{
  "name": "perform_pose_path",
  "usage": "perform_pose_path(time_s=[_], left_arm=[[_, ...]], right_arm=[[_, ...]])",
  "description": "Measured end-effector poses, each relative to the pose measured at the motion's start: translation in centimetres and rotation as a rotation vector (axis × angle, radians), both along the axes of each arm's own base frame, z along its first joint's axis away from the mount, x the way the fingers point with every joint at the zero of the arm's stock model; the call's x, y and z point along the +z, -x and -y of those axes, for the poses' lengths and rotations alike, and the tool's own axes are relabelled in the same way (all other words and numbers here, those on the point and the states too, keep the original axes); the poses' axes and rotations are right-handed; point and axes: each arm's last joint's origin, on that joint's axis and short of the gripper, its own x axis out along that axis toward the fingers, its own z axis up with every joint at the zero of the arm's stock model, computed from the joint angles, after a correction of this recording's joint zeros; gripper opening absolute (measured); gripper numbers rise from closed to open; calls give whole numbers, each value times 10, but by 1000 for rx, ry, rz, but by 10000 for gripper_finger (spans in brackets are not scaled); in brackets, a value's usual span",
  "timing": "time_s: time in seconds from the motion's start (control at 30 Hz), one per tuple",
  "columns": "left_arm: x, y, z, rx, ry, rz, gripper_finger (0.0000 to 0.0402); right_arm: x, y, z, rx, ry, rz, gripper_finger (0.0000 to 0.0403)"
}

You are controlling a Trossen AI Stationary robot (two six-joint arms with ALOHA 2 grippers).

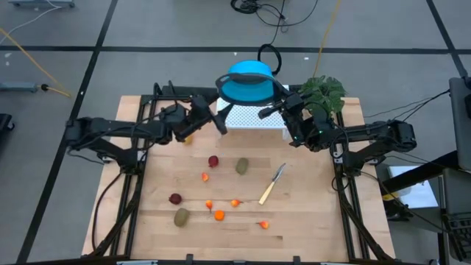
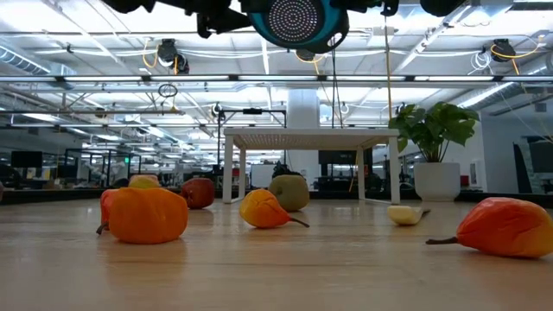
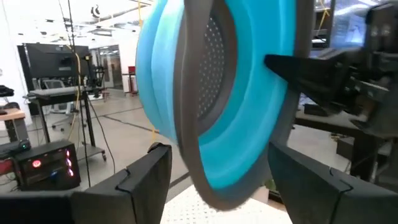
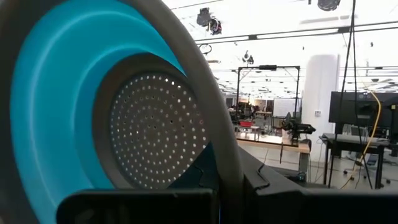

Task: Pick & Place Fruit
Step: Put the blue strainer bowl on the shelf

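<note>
A blue colander (image 1: 249, 82) with a grey rim hangs above a white perforated stand (image 1: 254, 118) at the table's far middle. My right gripper (image 1: 271, 110) is shut on it. My left gripper (image 3: 217, 171) is open at the colander's left side, one finger on either side of the grey rim; I cannot tell whether it touches. The fruit lies loose on the wooden table: dark red round pieces (image 1: 213, 160) (image 1: 175, 198), brown-green ovals (image 1: 241, 166) (image 1: 181, 216) and several tiny orange ones (image 1: 219, 215). A yellowish piece (image 1: 188, 138) lies under my left arm. My right gripper pinches the colander's grey rim (image 4: 229, 155) between its two fingers, on the colander's right side. The fingers come from the table's right, about level. The colander is lifted clear of the stand and tipped on its side, its open mouth (image 2: 294, 22) toward the near edge.
A yellow-handled knife (image 1: 271, 184) lies right of the fruit. A leafy green plant (image 1: 322, 94) stands at the far right, behind my right arm. Bare table shows along the near edge and at the right.
</note>
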Motion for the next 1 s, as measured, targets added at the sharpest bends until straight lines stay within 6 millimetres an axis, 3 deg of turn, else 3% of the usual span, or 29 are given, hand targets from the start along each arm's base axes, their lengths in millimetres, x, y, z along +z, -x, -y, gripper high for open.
perform_pose_path(time_s=[0.2,0.3,0.43,0.67,0.83,1.0], left_arm=[[-1,-3,-10,77,66,42,266],[-2,-3,-14,84,118,78,246],[-3,-3,-15,70,132,87,176],[-3,-4,-14,31,156,104,18],[-5,-2,-21,48,225,140,12],[-10,-1,-31,61,330,161,6]], right_arm=[[0,0,0,-1,1,-3,1],[0,0,0,4,-3,3,1],[-2,-1,0,18,-24,14,1],[-7,-4,0,40,-59,7,9],[-8,-5,0,41,-58,-18,42],[-10,-6,0,47,-54,-35,99]])
